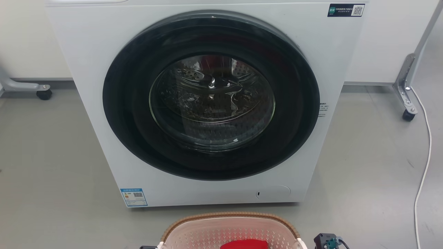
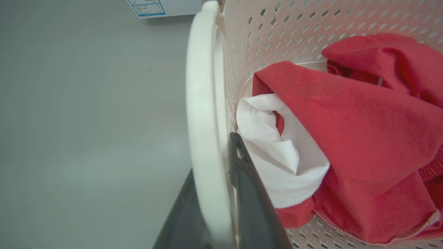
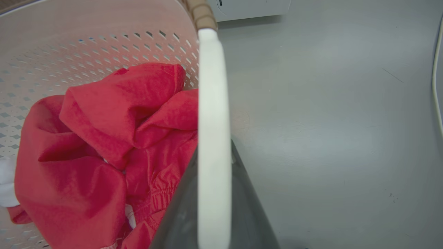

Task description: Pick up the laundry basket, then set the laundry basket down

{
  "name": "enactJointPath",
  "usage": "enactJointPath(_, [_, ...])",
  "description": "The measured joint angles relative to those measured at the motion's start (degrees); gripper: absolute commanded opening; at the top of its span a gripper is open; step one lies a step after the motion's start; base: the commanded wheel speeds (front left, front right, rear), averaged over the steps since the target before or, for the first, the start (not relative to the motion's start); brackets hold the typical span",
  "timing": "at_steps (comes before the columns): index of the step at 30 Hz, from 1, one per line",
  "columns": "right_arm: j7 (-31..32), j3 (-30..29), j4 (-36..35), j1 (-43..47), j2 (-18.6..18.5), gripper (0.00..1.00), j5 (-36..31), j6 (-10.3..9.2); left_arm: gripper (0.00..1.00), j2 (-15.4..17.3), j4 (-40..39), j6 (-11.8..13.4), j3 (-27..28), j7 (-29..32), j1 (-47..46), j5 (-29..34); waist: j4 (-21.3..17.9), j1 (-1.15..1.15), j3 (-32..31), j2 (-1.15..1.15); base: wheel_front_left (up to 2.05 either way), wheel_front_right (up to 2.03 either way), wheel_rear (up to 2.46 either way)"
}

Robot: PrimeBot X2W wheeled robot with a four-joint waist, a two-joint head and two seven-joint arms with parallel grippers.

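Laundry basket (image 1: 231, 228) sits in front of the washer (image 1: 207, 103), centred below its round dark door and near its base, at the bottom edge of the head view. Cannot tell whether it rests on the grey floor (image 1: 52, 155) or hangs clear of it. Basket: cream perforated walls, brown woven-look rim. Contents: a crumpled red garment (image 2: 346, 131) with a white cloth (image 2: 277, 152) tucked beside it, on the side of the left handle (image 2: 204, 121). Left gripper (image 2: 214, 162): jaws narrow, closed across that white loop handle, one dark finger inside the basket wall against the white cloth, the other on the outside over the floor. Right gripper (image 3: 214, 148): jaws likewise narrow, pinching the right handle (image 3: 213, 103), one finger on the garment side, one on the floor side. Both handles stand upright between the fingers. Washer's blue-edged label (image 1: 134, 197) is at its lower front corner on the robot's left. A white cable (image 1: 424, 166) trails along the floor, well apart from the washer on the robot's right.
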Motion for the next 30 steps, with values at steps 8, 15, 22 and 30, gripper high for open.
enactJointPath(8, [-0.63,1.04,0.18,-0.82,-0.01,0.00,0.93,0.00,0.00,0.01,0.02,0.02,-0.18,-0.33,-0.07,-0.36,-0.13,0.00,0.63,0.00,0.00,0.00,0.00])
enactJointPath(15, [-0.98,1.67,0.46,-2.27,-0.01,0.00,1.12,0.00,0.00,0.09,0.02,0.02,-0.13,-1.00,-0.97,-1.01,-0.36,0.00,2.32,0.00,0.00,0.00,0.00])
enactJointPath(22, [-1.72,2.02,1.00,-5.75,-0.01,0.00,1.16,0.00,0.00,0.09,0.11,0.07,0.24,-1.85,-3.58,-1.83,-0.54,0.00,4.86,0.00,0.00,0.00,0.00])
enactJointPath(30, [-2.82,1.96,1.64,-10.96,0.01,0.00,1.15,0.00,0.00,0.05,0.48,0.07,1.30,-2.92,-8.55,-1.83,-0.61,0.01,9.28,0.01,0.00,0.00,0.00])
